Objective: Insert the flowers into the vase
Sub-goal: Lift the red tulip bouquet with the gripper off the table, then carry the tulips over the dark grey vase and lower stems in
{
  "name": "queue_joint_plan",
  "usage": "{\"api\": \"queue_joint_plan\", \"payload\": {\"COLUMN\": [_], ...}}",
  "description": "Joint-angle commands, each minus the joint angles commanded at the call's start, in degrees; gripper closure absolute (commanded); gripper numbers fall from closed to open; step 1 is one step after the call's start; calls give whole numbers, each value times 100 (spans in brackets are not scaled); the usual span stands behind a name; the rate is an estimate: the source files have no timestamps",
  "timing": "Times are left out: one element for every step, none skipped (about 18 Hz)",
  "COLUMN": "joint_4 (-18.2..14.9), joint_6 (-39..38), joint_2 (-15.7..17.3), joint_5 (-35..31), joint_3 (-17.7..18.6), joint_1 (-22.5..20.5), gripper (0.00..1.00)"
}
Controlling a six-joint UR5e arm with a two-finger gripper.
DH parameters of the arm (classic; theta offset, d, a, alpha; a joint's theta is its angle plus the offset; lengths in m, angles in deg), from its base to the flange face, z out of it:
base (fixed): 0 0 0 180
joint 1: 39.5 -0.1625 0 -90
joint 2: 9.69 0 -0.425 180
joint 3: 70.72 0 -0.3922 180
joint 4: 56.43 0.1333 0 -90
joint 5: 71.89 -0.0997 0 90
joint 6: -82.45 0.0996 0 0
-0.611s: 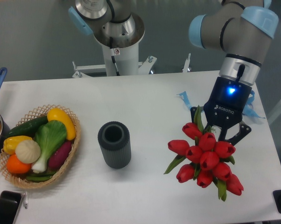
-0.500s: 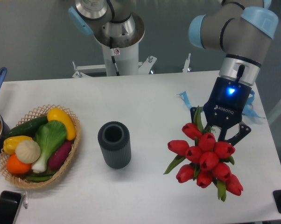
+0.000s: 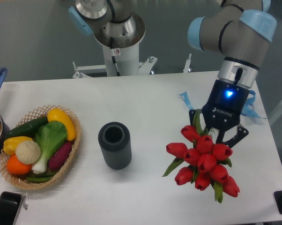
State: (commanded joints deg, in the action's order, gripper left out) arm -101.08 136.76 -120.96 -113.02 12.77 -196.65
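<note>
The arm [image 3: 234, 33] has moved a little to the left since 0.6 s ago, and the gripper [image 3: 215, 136] has moved with it. The flowers [image 3: 203, 159] have gone the same way, so the bunch now hangs slightly nearer to the vase [image 3: 115, 145], though still well apart from it on the right side of the table [image 3: 145, 98]. The 2 fingers are closed on the stems beneath the red buds. I judge that the carry toward the vase has just started. The vase stands upright with its mouth open and free, in the same place as before. The basket [image 3: 70, 154] with toy vegetables lies to its left, untouched.
</note>
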Motion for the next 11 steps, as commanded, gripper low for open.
{"api": "queue_joint_plan", "payload": {"joint_4": [17, 148, 237, 377, 561, 658, 659, 659, 659, 659, 668], "joint_6": [0, 0, 0, -9, -9, 0, 0, 0, 9, 26, 70], "joint_2": [-18, -44, -114, -175, -254, -264, -264, -255, -238, -229, -220], "joint_5": [0, 9, 26, 44, 61, 209, 611, 989, 1524, 1808, 2019], "joint_3": [0, 0, 0, 0, -17, -9, 35, 53, 157, 254, 359], "joint_1": [26, 157, 202, 255, 316, 325, 308, 282, 255, 238, 237], "gripper": [68, 68, 68, 68, 68, 68, 68, 68, 68, 68, 68]}}
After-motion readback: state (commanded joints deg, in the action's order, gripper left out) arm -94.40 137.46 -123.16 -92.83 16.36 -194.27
